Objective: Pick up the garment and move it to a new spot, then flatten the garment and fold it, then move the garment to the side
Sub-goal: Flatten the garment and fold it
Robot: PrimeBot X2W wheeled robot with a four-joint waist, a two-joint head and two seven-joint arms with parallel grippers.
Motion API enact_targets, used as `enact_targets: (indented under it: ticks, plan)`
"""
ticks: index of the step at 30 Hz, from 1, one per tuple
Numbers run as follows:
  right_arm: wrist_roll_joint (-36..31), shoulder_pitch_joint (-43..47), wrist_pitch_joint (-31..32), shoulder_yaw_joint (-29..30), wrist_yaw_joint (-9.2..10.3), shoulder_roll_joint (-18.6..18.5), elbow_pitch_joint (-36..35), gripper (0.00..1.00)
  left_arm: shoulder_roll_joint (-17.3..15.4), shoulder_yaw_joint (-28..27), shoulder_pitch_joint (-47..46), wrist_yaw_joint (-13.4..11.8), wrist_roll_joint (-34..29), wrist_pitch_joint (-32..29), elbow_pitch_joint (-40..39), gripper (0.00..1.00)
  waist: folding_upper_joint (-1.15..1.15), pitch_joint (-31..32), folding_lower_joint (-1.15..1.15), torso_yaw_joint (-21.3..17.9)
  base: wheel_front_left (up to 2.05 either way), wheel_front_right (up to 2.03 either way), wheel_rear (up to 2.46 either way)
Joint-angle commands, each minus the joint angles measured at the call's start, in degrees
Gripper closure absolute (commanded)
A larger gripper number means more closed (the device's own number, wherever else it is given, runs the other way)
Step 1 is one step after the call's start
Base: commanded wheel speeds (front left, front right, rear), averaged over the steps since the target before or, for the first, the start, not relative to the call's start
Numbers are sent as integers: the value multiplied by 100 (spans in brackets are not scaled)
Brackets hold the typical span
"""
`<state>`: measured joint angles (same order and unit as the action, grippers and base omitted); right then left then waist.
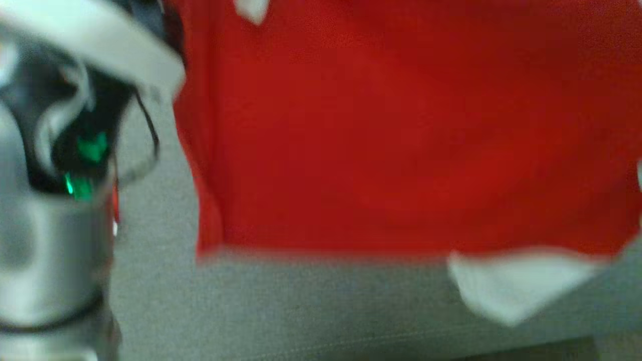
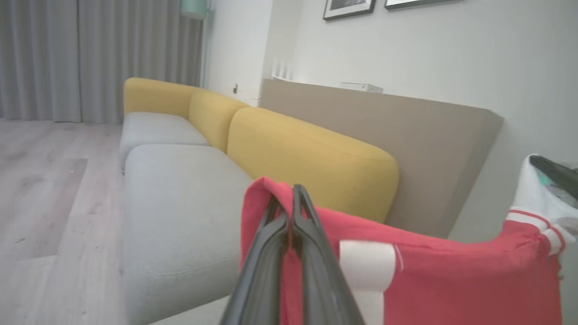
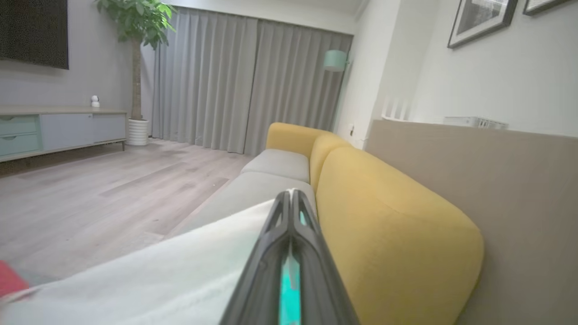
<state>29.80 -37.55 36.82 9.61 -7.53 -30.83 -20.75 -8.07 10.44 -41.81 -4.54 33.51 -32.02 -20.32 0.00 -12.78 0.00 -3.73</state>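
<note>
Closed tight, left claw (image 2: 292, 201) and right claw (image 3: 291, 201) pinch the garment (image 2: 451, 280) between them; thin grips may slip.

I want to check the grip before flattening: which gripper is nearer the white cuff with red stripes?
Right. The right gripper pinches white cloth right beside the red-striped white cuff; the left gripper clamps the opposite edge of the red garment.

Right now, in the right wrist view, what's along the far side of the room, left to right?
cabinet → potted plant → curtains → lamp → framed picture. The sofa is left out because it spans too much of the middle to place.
</note>
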Motion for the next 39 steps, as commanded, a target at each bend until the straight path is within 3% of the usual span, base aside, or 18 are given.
enact_targets:
  ticks: [1, 7, 13, 18, 23, 27, 28, 29, 33, 39]
  plan:
    - [-94, -789, -150, -323, 4, -142, 288, 100, -255, -244, -775, 48, -293, 184, 324, 100, 0, -893, 0, 129, 0, 0, 0]
    - [-906, -3014, -843, -1031, 4, 231, 2127, 100, -421, -42, -2613, 268, -1218, 1200, 2440, 100, 0, -1818, 0, 189, 0, 0, 0]
    - [-1702, -4642, -1782, -1208, 4, 610, 3479, 100, -369, 2, -4052, 171, -1761, 2379, 3977, 100, 0, -2386, 0, 105, 0, 0, 0]
    - [-1839, -5028, -2591, -1529, 4, 755, 4373, 100, -262, 121, -4496, 227, -1948, 3395, 4993, 100, 0, -2526, 0, 15, 0, 0, 0]
    - [-1269, -3814, -3100, -2338, 4, 462, 4591, 100, -194, 288, -3660, 422, -1895, 3962, 5509, 100, 0, -2204, 0, -4, 0, 0, 0]
    - [-671, -2454, -3232, -2860, 4, 76, 4242, 100, -260, 339, -2502, 515, -1757, 4070, 5467, 100, 0, -1856, 0, -4, 0, 0, 0]
    - [-330, -1350, -3197, -3096, 4, -239, 3856, 100, -318, 416, -1473, 578, -1647, 3978, 5223, 100, 0, -1525, 0, 21, 0, 0, 0]
    - [-273, -955, -3173, -3158, 4, -348, 3744, 100, -326, 458, -1089, 572, -1627, 3957, 5127, 100, 0, -1360, 0, 47, 0, 0, 0]
    - [-32, 539, -2961, -3162, 4, -617, 3236, 100, -368, 615, 415, 531, -1513, 3763, 4559, 100, 0, -731, 0, 101, 0, 0, 0]
    - [-77, 2631, -2479, -2597, 4, -665, 2410, 100, -419, 719, 2635, 178, -1289, 3412, 3237, 100, 0, 110, 0, 161, 0, 0, 0]
